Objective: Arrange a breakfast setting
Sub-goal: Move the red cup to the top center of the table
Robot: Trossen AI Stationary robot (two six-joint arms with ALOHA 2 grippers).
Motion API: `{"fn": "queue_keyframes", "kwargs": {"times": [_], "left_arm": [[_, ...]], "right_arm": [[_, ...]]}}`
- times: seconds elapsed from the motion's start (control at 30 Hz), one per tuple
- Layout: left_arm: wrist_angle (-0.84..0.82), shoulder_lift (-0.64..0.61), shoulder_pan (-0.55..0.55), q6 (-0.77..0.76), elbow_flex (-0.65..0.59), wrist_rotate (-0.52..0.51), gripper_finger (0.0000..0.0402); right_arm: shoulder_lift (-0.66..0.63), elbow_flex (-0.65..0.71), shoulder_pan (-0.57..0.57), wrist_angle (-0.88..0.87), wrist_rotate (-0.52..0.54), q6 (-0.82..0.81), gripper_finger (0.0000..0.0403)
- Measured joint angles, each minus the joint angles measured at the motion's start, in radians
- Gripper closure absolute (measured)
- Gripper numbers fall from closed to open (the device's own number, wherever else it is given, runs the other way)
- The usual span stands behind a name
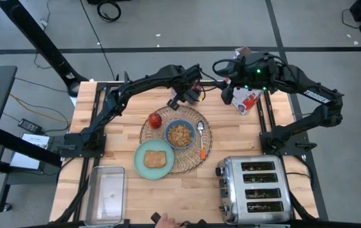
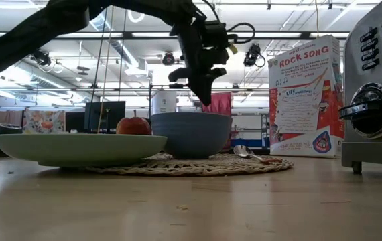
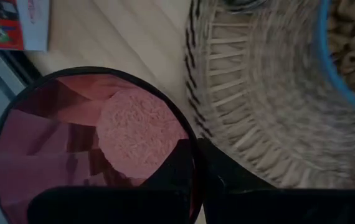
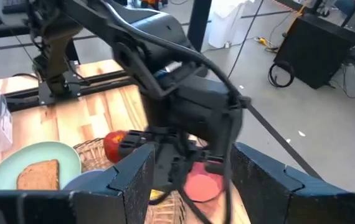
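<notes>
The round woven placemat (image 1: pixel 175 133) carries the blue cereal bowl (image 1: pixel 180 134), the red apple (image 1: pixel 155 119) and the orange-handled spoon (image 1: pixel 201 138). The mint-green plate (image 1: pixel 154 158) with the toast slice (image 1: pixel 156 159) overlaps the placemat's near left edge. My left gripper (image 1: pixel 190 95) is shut on the red-tinted glass (image 3: pixel 96 143) just past the placemat's far edge. The glass also shows in the low view (image 2: pixel 219 104), behind the bowl (image 2: pixel 191 132). My right gripper (image 4: pixel 196 186) is open and empty at the far right, facing the left arm. My left gripper holds the glass by its rim (image 3: pixel 193 163), one finger (image 3: pixel 168 183) inside the glass and the other (image 3: pixel 233 180) outside it. The fingers come from above, pointing down. The glass stands upright below them; the bowl hides its base, so I cannot tell whether it is lifted.
A cereal box (image 1: pixel 247 98) stands at the far right, next to my right gripper. The chrome toaster (image 1: pixel 256 190) fills the near right corner. A clear plastic container (image 1: pixel 107 190) lies at the near left. A person's hand (image 1: pixel 164 220) shows at the near edge.
</notes>
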State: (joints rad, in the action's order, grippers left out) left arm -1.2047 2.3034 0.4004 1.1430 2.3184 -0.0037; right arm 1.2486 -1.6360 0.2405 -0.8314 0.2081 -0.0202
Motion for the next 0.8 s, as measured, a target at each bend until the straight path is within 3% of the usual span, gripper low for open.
{"fn": "queue_keyframes", "kwargs": {"times": [0.27,0.8], "left_arm": [[0.021,0.01,0.043,0.041,0.002,0.05,0.0387],[-0.004,0.01,0.044,-0.045,0.002,0.12,0.038]], "right_arm": [[0.025,0.0,-0.029,0.064,0.003,-0.003,0.0188],[0.026,0.0,-0.029,0.105,0.005,0.03,0.0188]]}}
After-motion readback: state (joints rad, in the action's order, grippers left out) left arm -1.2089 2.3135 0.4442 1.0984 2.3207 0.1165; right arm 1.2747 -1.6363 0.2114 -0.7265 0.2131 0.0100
